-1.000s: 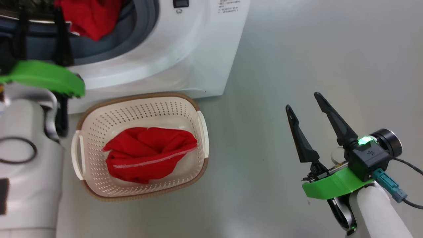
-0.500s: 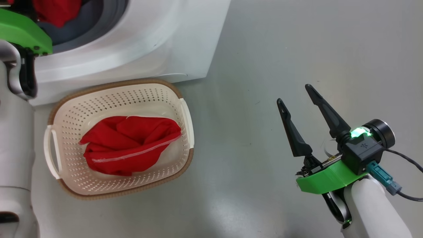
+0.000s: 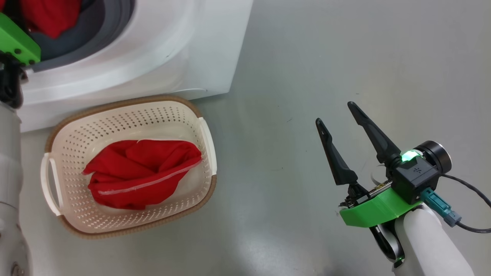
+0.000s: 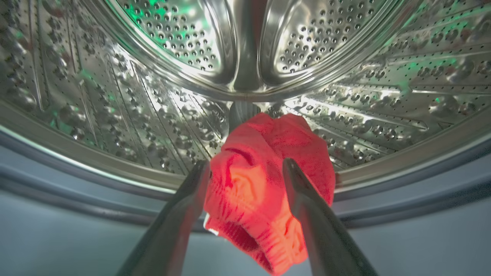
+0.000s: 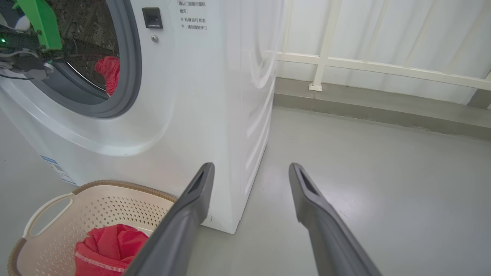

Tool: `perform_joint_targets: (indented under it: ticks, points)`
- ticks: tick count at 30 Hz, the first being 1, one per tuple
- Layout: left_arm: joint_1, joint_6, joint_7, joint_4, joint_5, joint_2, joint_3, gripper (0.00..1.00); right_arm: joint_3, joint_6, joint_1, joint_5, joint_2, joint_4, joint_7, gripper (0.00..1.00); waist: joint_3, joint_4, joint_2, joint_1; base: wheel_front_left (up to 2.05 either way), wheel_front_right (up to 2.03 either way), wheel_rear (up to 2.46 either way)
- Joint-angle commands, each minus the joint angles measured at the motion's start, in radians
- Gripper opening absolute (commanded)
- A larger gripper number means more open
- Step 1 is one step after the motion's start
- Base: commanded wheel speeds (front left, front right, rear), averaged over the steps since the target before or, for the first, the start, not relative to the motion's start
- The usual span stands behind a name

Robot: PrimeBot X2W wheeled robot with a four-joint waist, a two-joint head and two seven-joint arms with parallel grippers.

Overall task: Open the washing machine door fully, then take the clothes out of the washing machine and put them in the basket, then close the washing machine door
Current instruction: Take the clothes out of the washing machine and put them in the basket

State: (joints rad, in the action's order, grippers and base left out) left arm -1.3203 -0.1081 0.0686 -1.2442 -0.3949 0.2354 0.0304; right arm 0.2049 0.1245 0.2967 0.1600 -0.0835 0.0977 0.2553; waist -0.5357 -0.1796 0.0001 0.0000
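The white washing machine stands with its round opening uncovered; the washing machine door is out of view. A red garment lies at the steel drum's front lip. My left gripper is open, one finger on each side of that cloth. In the head view its green mount sits at the opening. The cream basket stands on the floor before the machine, with another red garment in it. My right gripper hovers open and holding nothing over the floor to the right.
Grey floor spreads to the right of the machine. A low grey curb with a white railing and pale curtain runs along the back. The basket's rim nearly touches the machine's front.
The head camera has swung, sliding the whole scene left. My left gripper has moved lower in the drum opening, its fingers now hidden in the head view. The right arm has barely moved.
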Motion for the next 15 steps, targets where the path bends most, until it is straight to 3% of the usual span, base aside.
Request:
perform_joint_targets:
  ticks: [1, 15]
  points:
    - [-0.013, -0.01, -0.008, 0.015, -0.008, 0.044, 0.005, 1.0, 0.019, 0.006, -0.002, 0.013, 0.004, -0.018, 0.006, 1.0, 0.005, -0.006, -0.0001, 0.0, 0.0, 0.0, 0.0]
    - [0.008, -0.014, -0.172, -0.034, -0.003, 0.047, -0.051, 1.0, 0.051, 0.006, -0.004, 0.042, 0.006, -0.014, 0.006, 1.0, -0.004, -0.052, -0.0001, 0.0, 0.0, 0.0, 0.0]
